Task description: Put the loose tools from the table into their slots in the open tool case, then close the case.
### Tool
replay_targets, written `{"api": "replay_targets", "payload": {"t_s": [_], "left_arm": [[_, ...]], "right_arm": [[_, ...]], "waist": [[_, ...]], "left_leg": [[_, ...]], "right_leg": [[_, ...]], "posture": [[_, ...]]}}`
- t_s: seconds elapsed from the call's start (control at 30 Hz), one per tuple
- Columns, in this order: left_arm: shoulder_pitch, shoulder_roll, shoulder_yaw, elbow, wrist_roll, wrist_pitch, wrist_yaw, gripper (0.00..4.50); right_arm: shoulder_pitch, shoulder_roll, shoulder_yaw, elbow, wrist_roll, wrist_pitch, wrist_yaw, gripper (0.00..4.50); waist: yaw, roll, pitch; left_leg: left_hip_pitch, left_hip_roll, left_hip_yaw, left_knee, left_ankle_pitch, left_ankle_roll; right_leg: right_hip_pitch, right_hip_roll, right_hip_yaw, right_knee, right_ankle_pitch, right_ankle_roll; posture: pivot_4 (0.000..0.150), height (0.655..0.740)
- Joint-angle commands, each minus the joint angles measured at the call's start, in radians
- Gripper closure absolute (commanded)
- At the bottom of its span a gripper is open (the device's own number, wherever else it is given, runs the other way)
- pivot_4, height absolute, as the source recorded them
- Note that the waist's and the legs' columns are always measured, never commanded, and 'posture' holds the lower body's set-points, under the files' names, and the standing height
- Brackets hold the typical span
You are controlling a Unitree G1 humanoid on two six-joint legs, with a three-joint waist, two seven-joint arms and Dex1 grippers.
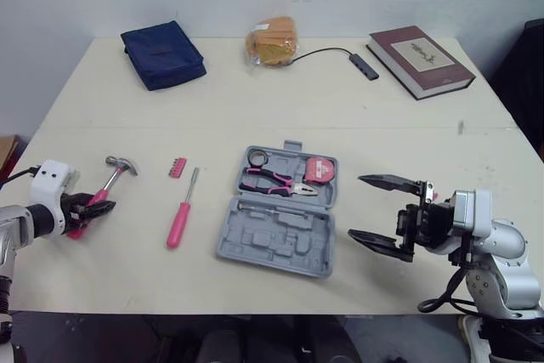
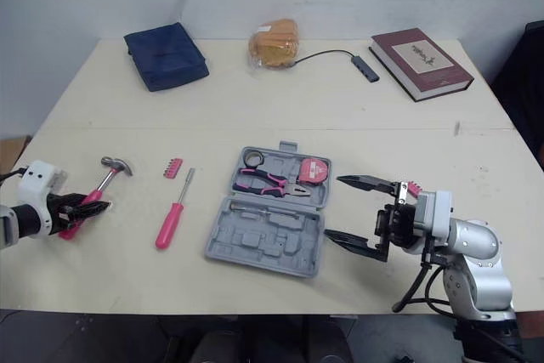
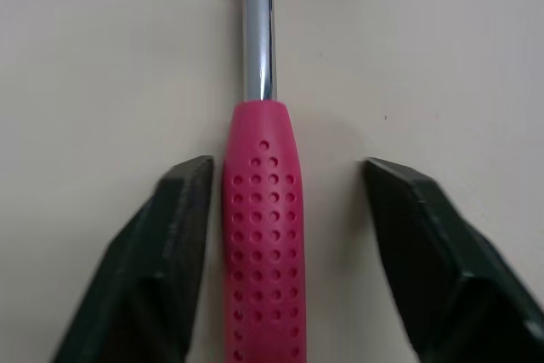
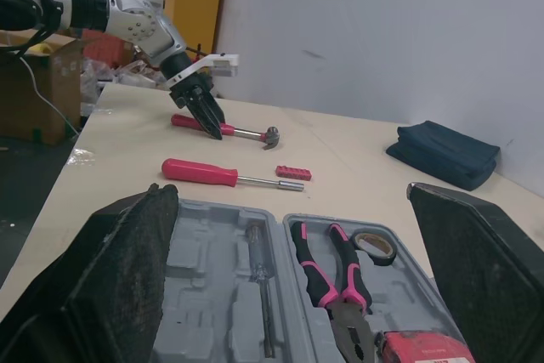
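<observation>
Left of the tool case [image 1: 272, 241], the left claw [image 1: 100, 204] straddles the hammer [image 1: 120, 164] handle, parted for gripping; the right claw [image 1: 357, 206] hangs wide.

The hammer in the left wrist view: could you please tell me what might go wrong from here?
The hammer handle lies off centre between the left gripper's open fingers, close to one, so closing may nudge or twist it. The grip sits short of the steel head, so it might droop when lifted.

Pink dimpled hammer [image 3: 263, 244] — grey tool case [image 1: 272, 242]
</observation>
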Motion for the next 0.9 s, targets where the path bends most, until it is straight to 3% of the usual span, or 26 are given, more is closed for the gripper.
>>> {"api": "replay_targets", "payload": {"t_s": [0.03, 0.1, 0.3, 0.43, 0.63, 0.9], "left_arm": [[0.074, 0.000, -0.006, 0.015, 0.031, -0.009, -0.015, 3.63], [0.090, -0.007, 0.022, 0.006, 0.029, -0.069, -0.010, 3.94], [0.064, -0.048, 0.138, -0.074, -0.046, -0.295, -0.064, 3.94], [0.036, -0.043, 0.150, -0.308, -0.132, -0.372, -0.198, 3.94], [-0.112, -0.082, -0.052, -0.576, -0.217, -0.251, -0.297, 3.94], [-0.272, -0.111, -0.358, -0.671, -0.134, -0.163, -0.396, 3.94]], "right_arm": [[0.001, -0.015, -0.022, -0.036, 0.002, -0.013, -0.009, 0.00], [-0.004, -0.016, -0.021, -0.035, 0.000, -0.010, -0.014, 0.00], [-0.009, -0.031, -0.035, -0.028, 0.005, -0.005, -0.012, 0.00], [-0.041, -0.049, -0.058, 0.020, 0.004, -0.015, -0.004, 0.00], [-0.059, -0.096, -0.057, 0.042, -0.006, 0.000, 0.045, 0.00], [0.019, -0.187, -0.089, 0.030, -0.006, 0.045, 0.074, 0.00]], "waist": [[-0.001, 0.002, -0.001], [-0.004, 0.003, -0.002], [0.001, 0.001, -0.001], [0.007, -0.005, 0.001], [0.013, -0.004, 0.001], [0.000, -0.005, 0.003]], "left_leg": [[0.000, 0.000, 0.000, 0.000, 0.000, 0.000], [0.000, 0.000, 0.000, -0.001, 0.000, 0.000], [-0.001, 0.000, 0.000, 0.000, 0.000, 0.000], [-0.005, 0.000, -0.004, 0.002, 0.000, 0.000], [-0.006, -0.002, -0.003, 0.001, 0.000, -0.001], [-0.006, 0.000, 0.002, 0.005, 0.001, 0.002]], "right_leg": [[0.000, 0.000, 0.000, 0.000, 0.000, 0.000], [0.000, 0.000, 0.001, 0.000, 0.000, 0.000], [-0.001, 0.000, 0.000, 0.000, 0.000, 0.000], [-0.001, -0.001, -0.003, -0.001, 0.000, 0.000], [-0.001, -0.003, -0.005, -0.004, 0.000, 0.001], [-0.001, 0.005, -0.001, -0.002, 0.002, 0.003]], "posture": [[0.150, 0.7400], [0.150, 0.7400], [0.150, 0.7400], [0.150, 0.7400], [0.150, 0.7400], [0.150, 0.7400]]}}
